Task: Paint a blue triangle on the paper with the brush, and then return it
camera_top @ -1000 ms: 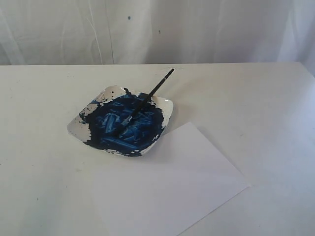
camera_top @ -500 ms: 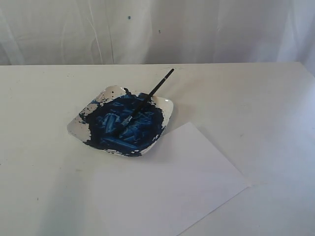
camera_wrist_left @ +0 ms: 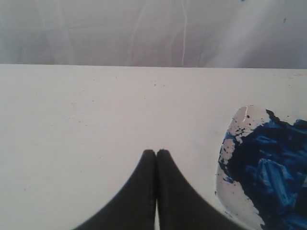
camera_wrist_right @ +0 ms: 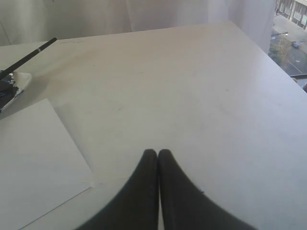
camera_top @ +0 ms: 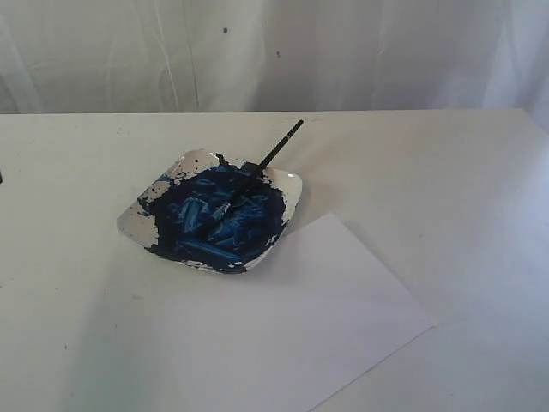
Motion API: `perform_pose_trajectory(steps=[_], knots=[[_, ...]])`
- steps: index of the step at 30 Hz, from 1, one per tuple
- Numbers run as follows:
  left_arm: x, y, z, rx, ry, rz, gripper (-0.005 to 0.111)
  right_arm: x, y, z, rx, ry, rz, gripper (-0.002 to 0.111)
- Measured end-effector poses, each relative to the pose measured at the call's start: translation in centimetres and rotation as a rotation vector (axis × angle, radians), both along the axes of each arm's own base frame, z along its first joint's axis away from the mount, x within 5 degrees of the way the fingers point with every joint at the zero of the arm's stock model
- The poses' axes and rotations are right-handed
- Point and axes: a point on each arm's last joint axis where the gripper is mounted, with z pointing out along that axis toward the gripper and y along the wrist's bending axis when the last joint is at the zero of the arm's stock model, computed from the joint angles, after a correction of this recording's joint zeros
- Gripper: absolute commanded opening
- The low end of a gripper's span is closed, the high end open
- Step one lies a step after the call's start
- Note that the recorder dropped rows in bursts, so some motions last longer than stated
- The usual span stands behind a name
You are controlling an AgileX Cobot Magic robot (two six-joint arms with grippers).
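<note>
The left gripper [camera_wrist_left: 156, 155] hangs over bare table [camera_top: 446, 172] to the left of the dish [camera_top: 137, 225]. Its two dark, tapered fingers are pressed together and hold nothing.

The dish is a shallow white square with rounded corners, set corner-on on the left half of the table. Thick, ridged dark blue paint [camera_top: 193, 219] covers most of its inside. White shows only along the left, far and right rim, and it is speckled there.

The brush [camera_top: 257, 172] rests in the dish. It is thin and straight, with a black handle. Its tip lies in the paint near the dish centre, and its handle leans over the far right rim. The long axis runs from near left to far right, with the handle end pointing far right.

The paper [camera_top: 317, 318] lies flat just beside the near right edge of the dish. It is a thin, plain white rectangular sheet, turned at an angle.

The right gripper [camera_wrist_right: 158, 154] hangs over the table just right of the paper. Its fingers are closed on each other and hold nothing.
</note>
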Motion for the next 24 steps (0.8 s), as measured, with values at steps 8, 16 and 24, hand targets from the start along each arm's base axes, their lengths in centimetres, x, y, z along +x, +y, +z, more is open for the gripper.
perform_pose_trajectory(steps=[8,16,24], knots=[[3.5,-3.0,-1.1,-0.142,-0.051,-0.28,0.0,0.0,0.0,0.0,0.0,0.0,0.0,0.0],[5.5,-6.4,-2.3,-0.442,0.045,-0.61,0.0,0.0,0.0,0.0,0.0,0.0,0.0,0.0],[5.7,-8.5,-6.1,-0.549,0.293,-0.658,0.0,0.0,0.0,0.0,0.0,0.0,0.0,0.0]])
